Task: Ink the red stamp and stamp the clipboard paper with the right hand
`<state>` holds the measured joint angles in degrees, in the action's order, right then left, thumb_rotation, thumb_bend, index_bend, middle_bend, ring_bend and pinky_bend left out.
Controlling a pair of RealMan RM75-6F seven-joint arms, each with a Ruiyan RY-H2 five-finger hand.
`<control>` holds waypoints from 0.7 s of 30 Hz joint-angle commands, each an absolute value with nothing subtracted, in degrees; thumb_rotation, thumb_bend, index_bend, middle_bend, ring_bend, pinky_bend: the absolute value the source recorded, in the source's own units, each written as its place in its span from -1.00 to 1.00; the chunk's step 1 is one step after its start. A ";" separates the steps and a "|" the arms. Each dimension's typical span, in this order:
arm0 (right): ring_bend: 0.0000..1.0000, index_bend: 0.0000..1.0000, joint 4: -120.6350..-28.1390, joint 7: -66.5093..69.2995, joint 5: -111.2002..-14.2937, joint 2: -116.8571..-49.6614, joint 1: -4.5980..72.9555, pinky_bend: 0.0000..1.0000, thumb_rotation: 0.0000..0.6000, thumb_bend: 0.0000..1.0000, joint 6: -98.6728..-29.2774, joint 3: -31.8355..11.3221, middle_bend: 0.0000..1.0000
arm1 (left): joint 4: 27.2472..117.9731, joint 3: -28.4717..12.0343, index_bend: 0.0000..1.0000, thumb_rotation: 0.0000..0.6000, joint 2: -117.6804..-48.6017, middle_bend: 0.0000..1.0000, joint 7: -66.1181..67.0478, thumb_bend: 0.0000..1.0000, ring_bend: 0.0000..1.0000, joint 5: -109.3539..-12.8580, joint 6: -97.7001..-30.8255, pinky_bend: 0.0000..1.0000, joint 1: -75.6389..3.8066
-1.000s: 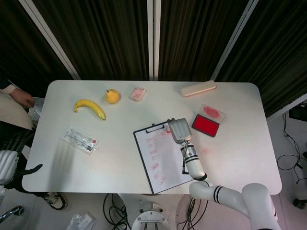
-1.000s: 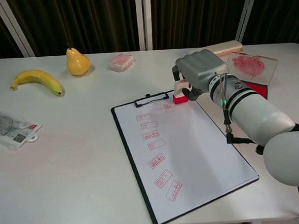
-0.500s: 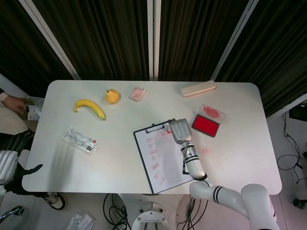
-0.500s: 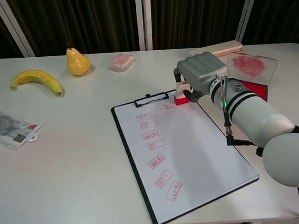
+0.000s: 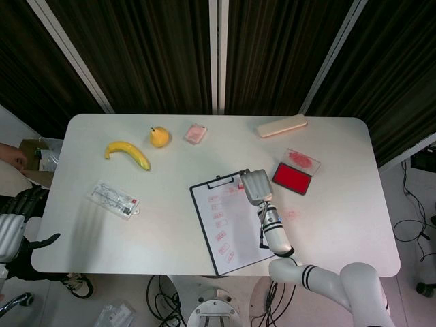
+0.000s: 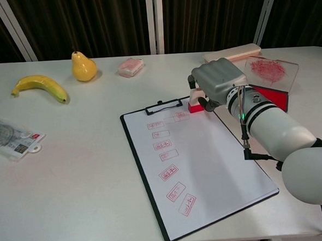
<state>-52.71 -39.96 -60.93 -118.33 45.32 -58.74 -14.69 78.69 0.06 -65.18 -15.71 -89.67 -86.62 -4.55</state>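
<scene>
My right hand (image 6: 218, 83) (image 5: 254, 185) grips the red stamp (image 6: 195, 103), whose red base rests on the top right corner of the clipboard paper (image 6: 199, 162) (image 5: 228, 225). The paper carries a column of several red stamp marks. The open red ink pad (image 6: 271, 96) (image 5: 292, 178) lies just right of the hand, its ink-stained clear lid (image 6: 271, 69) (image 5: 301, 160) tilted up behind it. My left hand (image 5: 17, 228) hangs off the table's left edge, its fingers dark and hard to read.
A banana (image 6: 40, 86), a pear (image 6: 84, 68), a pink wrapped item (image 6: 131, 66) and a beige case (image 6: 232, 53) lie along the far side. A clear packet (image 6: 12, 139) sits at the left. A person's hand (image 5: 12, 153) shows beyond the left edge.
My right hand with the stamp has shifted slightly right and down onto the paper's top corner. The person's hand at the left has drawn back.
</scene>
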 commanded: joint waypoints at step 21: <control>0.44 0.48 -53.78 -38.47 -63.05 -117.97 45.13 0.80 1.00 -0.16 -60.33 -15.57 0.16 | 78.85 -0.11 -0.78 0.66 -64.79 -0.86 -15.66 -0.82 -0.82 -89.72 -86.82 -0.62 -4.57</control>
<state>-53.33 -38.85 -62.68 -118.23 45.12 -59.88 -15.34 78.86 -0.11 -64.79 -15.65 -89.73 -86.82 -4.58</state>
